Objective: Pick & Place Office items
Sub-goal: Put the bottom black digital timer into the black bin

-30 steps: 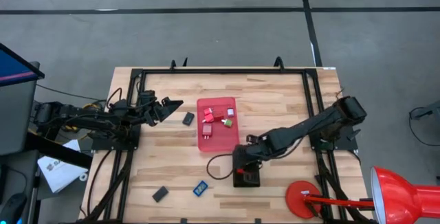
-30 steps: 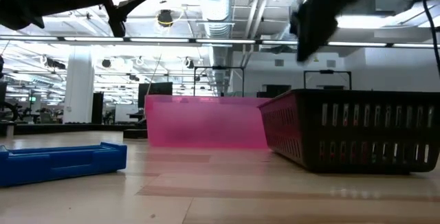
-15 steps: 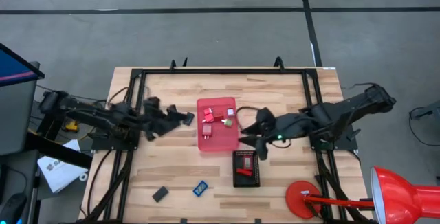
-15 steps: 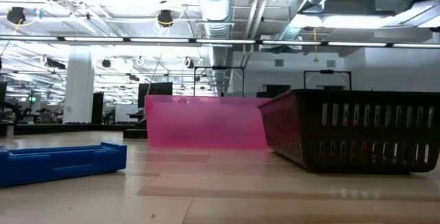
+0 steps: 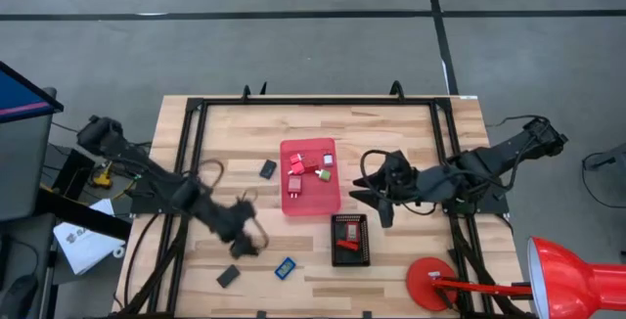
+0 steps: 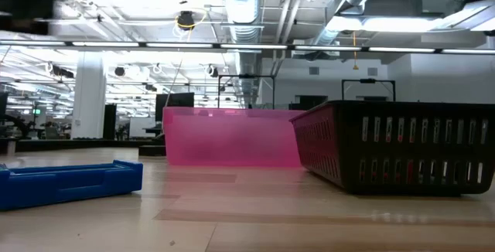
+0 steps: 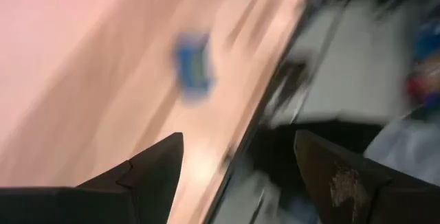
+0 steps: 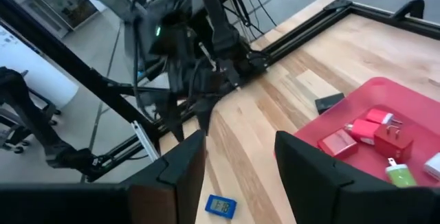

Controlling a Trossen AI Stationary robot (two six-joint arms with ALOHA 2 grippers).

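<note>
Fingers of the left gripper (image 5: 245, 243) are spread, empty — low over the wooden table (image 5: 391, 133), likely lining up on the small flat black block (image 5: 228, 276) near the small blue block (image 5: 285, 268). The right gripper (image 5: 370, 200) is parted too, waiting beside the flat pink-red tray (image 5: 333, 202).

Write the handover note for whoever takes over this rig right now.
Left gripper: open, empty, above the bare wood near the black piece and blue piece at the front.
Right gripper: open, empty, beside the pink tray.
Done: red pieces lie in the black grid tray.
Left: red pieces and a green piece in the pink tray, another black piece left of it, plus the two front pieces.
</note>
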